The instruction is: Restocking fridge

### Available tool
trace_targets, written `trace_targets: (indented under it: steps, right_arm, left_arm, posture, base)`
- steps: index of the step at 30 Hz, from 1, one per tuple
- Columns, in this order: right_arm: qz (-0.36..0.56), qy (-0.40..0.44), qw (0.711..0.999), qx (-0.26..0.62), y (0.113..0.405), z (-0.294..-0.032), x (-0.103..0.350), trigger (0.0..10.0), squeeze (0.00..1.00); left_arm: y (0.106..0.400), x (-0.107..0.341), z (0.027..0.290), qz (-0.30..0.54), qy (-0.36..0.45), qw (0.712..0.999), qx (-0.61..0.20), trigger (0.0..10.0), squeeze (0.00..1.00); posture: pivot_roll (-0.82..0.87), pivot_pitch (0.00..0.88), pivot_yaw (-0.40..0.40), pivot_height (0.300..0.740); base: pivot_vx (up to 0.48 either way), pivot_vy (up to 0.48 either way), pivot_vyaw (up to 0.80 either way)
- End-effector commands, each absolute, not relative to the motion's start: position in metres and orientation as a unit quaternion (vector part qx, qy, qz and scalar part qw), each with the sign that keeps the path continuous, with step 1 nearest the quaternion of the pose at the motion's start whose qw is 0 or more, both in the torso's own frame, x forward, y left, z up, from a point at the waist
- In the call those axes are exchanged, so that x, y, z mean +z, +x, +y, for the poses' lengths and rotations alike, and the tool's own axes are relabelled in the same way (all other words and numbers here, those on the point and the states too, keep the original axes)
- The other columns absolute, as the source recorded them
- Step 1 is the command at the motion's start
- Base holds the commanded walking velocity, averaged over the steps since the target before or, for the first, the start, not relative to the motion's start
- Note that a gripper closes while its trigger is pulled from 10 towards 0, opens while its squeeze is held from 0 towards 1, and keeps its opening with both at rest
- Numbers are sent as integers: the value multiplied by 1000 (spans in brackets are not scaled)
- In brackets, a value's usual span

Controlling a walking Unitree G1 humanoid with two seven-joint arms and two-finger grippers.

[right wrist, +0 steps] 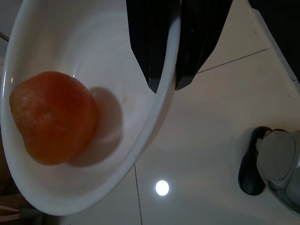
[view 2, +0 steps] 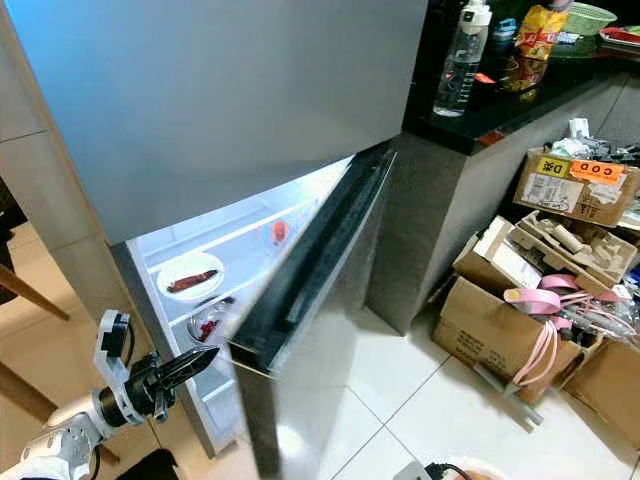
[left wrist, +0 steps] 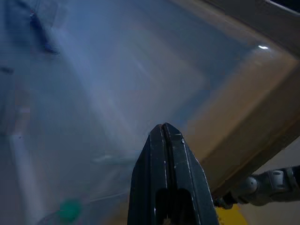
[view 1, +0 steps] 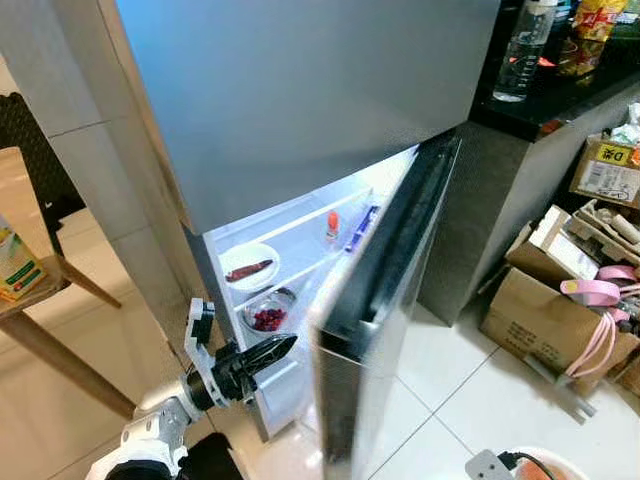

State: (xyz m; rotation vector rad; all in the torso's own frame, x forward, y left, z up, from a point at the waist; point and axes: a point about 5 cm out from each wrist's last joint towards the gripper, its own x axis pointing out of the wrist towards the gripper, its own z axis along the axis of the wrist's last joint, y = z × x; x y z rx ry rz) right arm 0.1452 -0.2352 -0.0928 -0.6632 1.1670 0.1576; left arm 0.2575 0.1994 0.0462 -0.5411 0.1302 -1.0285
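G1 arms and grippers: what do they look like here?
Left arm: silver-white segments, black wrist joint, white bracket above it. Left gripper: two long black fingers tapering to a point. Right gripper: two black, ribbed fingers with blunt angled tips.

The floor (view 1: 480,400) has shiny white tiles. Brown cardboard boxes (view 2: 500,300) sit by a dark bench (view 2: 520,110). A wooden table (view 1: 30,290) stands left.

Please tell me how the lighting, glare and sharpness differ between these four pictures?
Head views: the open silver fridge glows inside and is fairly sharp. Left wrist view: dim, bluish and hazy; only the shut black left end effector reads clearly. Right wrist view: bright, with a lamp glare spot on the tiled floor; the orange fruit casts a soft shadow in the white bowl.
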Motion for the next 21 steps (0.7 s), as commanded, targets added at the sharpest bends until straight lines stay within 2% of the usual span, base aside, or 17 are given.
trace_targets:
  steps: [1, 2, 3, 4, 5, 10, 11, 12, 13, 14, 15, 16, 17, 21]
  right_arm:
    - [535, -313, 782, 67, 147, -236, -92, 10000, 0]
    - [535, -313, 782, 67, 147, -236, -92, 10000, 0]
    - [536, -312, 782, 68, 147, -236, -92, 10000, 0]
    - [536, -312, 782, 68, 147, -236, -92, 10000, 0]
    - [537, -312, 781, 68, 146, -236, -92, 10000, 0]
    - [538, -312, 780, 68, 146, -236, -92, 10000, 0]
    - [539, -312, 780, 66, 145, -236, -93, 10000, 0]
    - [539, -312, 780, 66, 145, -236, -93, 10000, 0]
    - [539, -311, 780, 65, 145, -236, -93, 10000, 0]
    - [539, -311, 780, 65, 145, -236, -93, 10000, 0]
    - [539, -311, 780, 65, 145, -236, -93, 10000, 0]
    - [540, -311, 780, 62, 144, -237, -93, 10000, 0]
    - [540, -311, 780, 62, 144, -237, -93, 10000, 0]
    - [543, -313, 777, 57, 143, -238, -93, 10000, 0]
  left_arm:
    - [260, 33, 203, 89, -244, 867, -424, 10000, 0]
    - [260, 33, 203, 89, -244, 867, -424, 10000, 0]
    - [259, 25, 208, 108, -242, 885, -383, 10000, 0]
    - [259, 25, 208, 108, -242, 885, -383, 10000, 0]
    - [252, 9, 217, 147, -248, 906, -310, 10000, 0]
    - [246, 1, 220, 168, -256, 910, -278, 10000, 0]
    - [231, -19, 227, 220, -246, 923, -199, 10000, 0]
    - [231, -19, 227, 220, -246, 923, -199, 10000, 0]
    - [223, -28, 230, 246, -237, 926, -162, 10000, 0]
    - [212, -40, 230, 289, -229, 921, -129, 10000, 0]
    - [212, -40, 230, 289, -229, 921, -129, 10000, 0]
    - [193, -56, 227, 342, -209, 910, -108, 10000, 0]
    - [193, -56, 227, 342, -209, 910, -108, 10000, 0]
    - [161, -78, 229, 406, -204, 891, -20, 10000, 0]
  posture:
    - [-87, 0, -12, 740]
    - [-87, 0, -12, 740]
    - [-87, 0, -12, 740]
    - [-87, 0, -12, 740]
    - [-85, 0, -15, 740]
    - [-85, 0, -15, 740]
    - [-86, 0, -14, 740]
    - [-86, 0, -14, 740]
    - [-86, 0, -14, 740]
    - [-86, 0, -14, 740]
    - [-86, 0, -14, 740]
    - [-86, 0, -14, 740]
    - [-86, 0, -14, 740]
    - [-87, 0, -19, 740]
  base:
    - [0, 0, 0]
    - [0, 0, 0]
    - [0, 0, 0]
    - [0, 0, 0]
    - [0, 0, 0]
    - [0, 0, 0]
    - [0, 0, 0]
    - [0, 0, 0]
    - [0, 0, 0]
    - [0, 0, 0]
    - [0, 0, 0]
    - [0, 0, 0]
    - [0, 0, 0]
    - [0, 0, 0]
